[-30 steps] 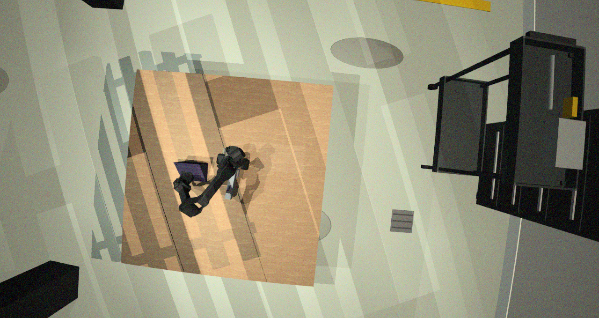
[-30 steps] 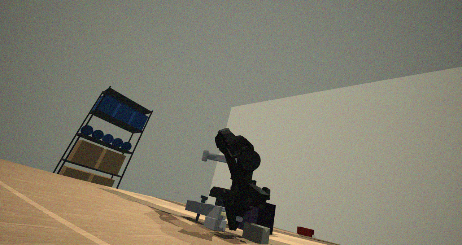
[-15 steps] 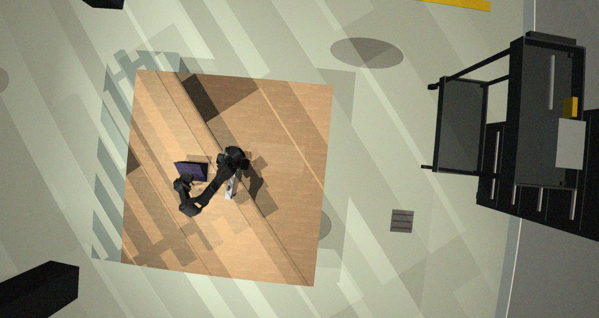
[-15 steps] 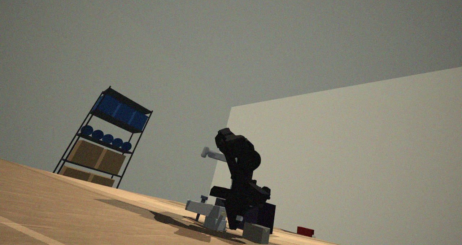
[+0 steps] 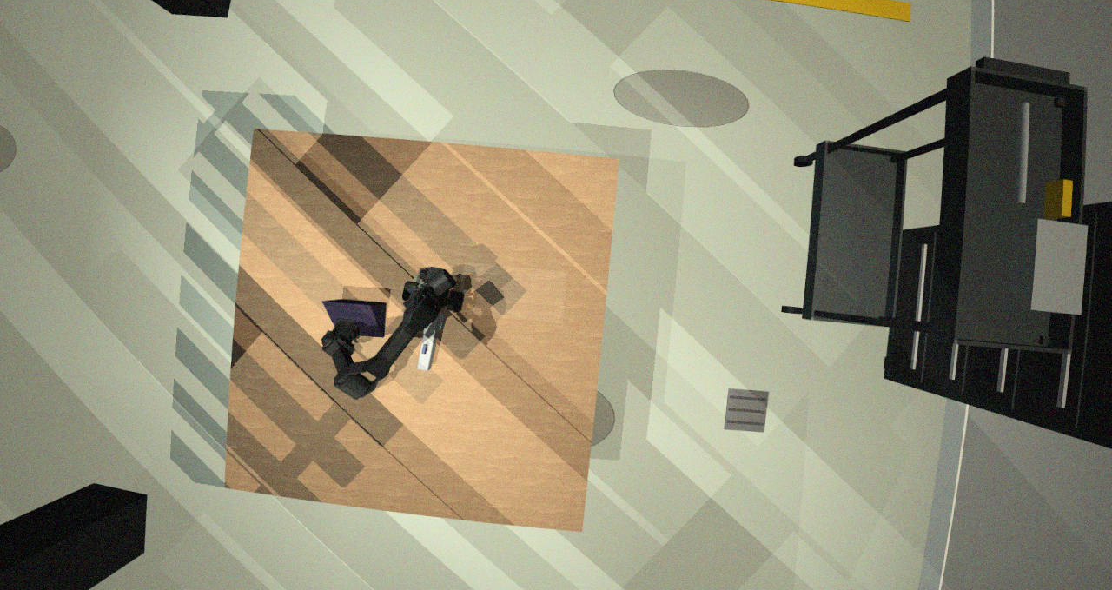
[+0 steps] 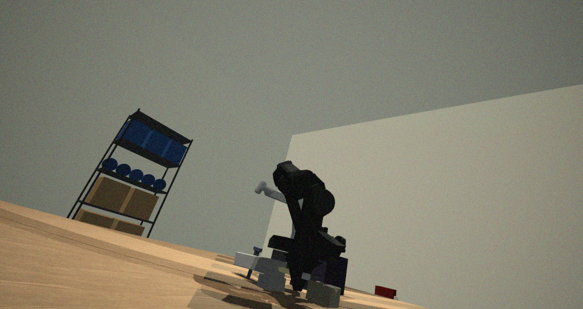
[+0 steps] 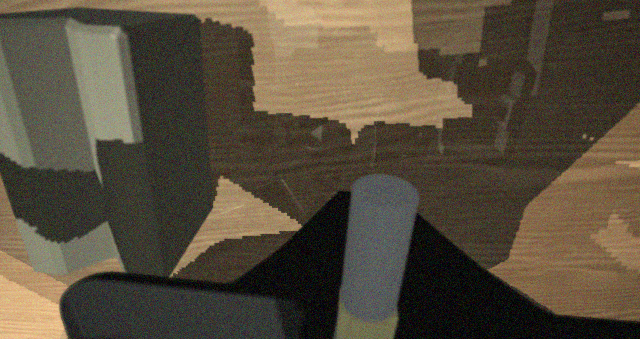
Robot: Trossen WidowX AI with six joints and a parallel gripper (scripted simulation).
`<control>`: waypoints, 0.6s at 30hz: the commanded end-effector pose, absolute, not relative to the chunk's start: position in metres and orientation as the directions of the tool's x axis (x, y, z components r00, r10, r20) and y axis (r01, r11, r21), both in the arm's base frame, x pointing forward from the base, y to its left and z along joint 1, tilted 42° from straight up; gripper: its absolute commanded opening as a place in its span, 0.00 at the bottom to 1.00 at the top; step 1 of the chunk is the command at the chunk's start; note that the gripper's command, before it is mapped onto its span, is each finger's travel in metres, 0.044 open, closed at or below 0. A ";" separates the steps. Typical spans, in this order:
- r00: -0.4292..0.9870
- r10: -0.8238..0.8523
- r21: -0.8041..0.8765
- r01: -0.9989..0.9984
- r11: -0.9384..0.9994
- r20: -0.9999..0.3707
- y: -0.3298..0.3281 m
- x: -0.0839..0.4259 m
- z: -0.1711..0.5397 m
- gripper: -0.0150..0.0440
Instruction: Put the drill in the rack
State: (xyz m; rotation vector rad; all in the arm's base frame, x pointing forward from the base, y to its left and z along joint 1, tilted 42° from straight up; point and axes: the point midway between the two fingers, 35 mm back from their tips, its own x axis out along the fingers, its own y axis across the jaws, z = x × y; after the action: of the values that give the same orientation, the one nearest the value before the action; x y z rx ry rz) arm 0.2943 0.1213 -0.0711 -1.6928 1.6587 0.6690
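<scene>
watching my hand (image 5: 437,279) (image 6: 297,287) (image 7: 365,206) clamped on the drill (image 6: 305,276) (image 7: 382,246), low over the worktop (image 5: 528,353) (image 6: 81,266) (image 7: 325,69); its long axis runs crosswise between the fingers, toward the pale block (image 6: 272,281), so i'd pull along that line, away from the block.

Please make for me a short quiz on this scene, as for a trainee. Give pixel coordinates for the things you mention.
1. True or false: the tool (image 5: 433,281) (image 6: 297,287) (image 7: 365,206) is shut on the blue-grey rod (image 6: 305,276) (image 7: 380,249).
2. Which colour is the small block (image 6: 384,291) right of the arm (image 6: 303,184) in the exterior view? A) green B) red C) white
3. Fill in: the shelf unit (image 6: 163,125) carries a row of ____ round blue things (image 6: 135,175).

Key: 1 true; 2 B; 3 five.
</scene>
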 end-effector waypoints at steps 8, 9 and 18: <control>0.064 -0.649 -0.110 -0.993 0.030 -0.758 0.137 0.296 -0.080 0.25; 0.064 -0.649 -0.110 -0.993 0.030 -0.758 0.138 0.296 -0.080 0.25; 0.065 -0.648 -0.110 -0.993 0.030 -0.759 0.149 0.297 -0.088 0.25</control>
State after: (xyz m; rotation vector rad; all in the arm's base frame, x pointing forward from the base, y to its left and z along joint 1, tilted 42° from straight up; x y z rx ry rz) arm 0.2965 0.1428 -0.0854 -1.6916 1.6574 0.6697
